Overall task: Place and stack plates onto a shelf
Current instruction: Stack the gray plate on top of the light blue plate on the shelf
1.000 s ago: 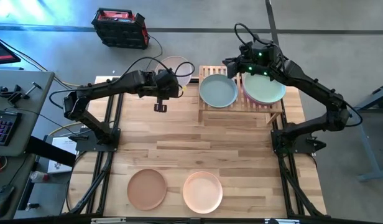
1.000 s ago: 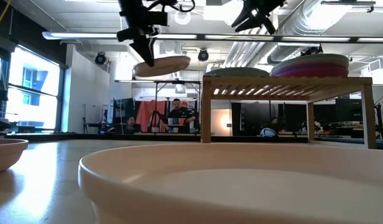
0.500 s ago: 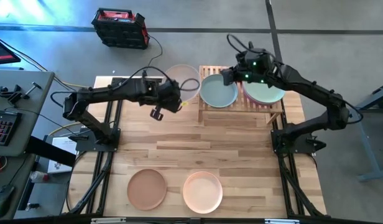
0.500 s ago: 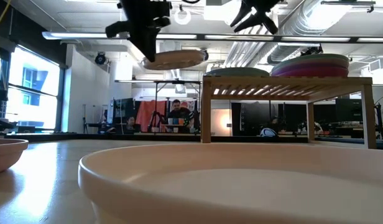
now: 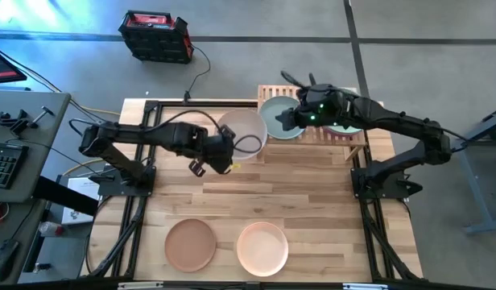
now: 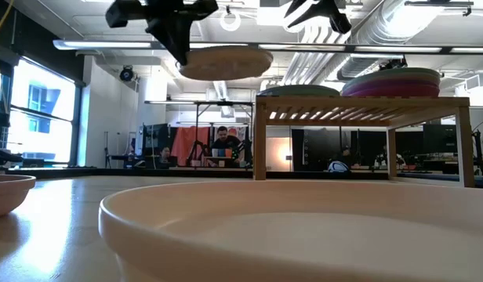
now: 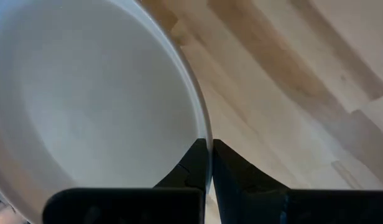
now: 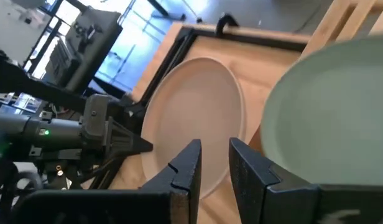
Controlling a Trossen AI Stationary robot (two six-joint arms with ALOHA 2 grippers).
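Note:
A cream plate point(image 5: 242, 133) hangs in the air left of the shelf point(image 5: 314, 138), with my left gripper point(image 5: 229, 156) shut on it. In the low view the plate point(image 6: 226, 61) is about level, above the height of the shelf top point(image 6: 359, 102). A sage plate point(image 5: 279, 122) lies on the shelf's left half. A stack of plates point(image 6: 394, 81) lies on its right half. My right gripper point(image 8: 215, 155) hovers over the sage plate, pointing at the cream plate point(image 8: 198, 118), its fingers a narrow gap apart with nothing between them. My left gripper pinches the cream plate's rim point(image 7: 204, 127) on the plate's near left side, one finger inside the plate and one outside. The fingers slant down at it from the table's left. The plate is lifted clear and roughly level.
A tan plate point(image 5: 191, 245) and a beige plate point(image 5: 262, 248) lie near the table's front edge. The beige one point(image 6: 304, 227) fills the foreground of the low view. Bare tabletop point(image 5: 296, 189) lies between them and the shelf.
My left gripper has carried the cream plate from the table's far edge toward the near edge, beside the shelf, rolling as it went; the plate has stayed lifted and about level. My right gripper has swung left and nearer, over the sage plate.

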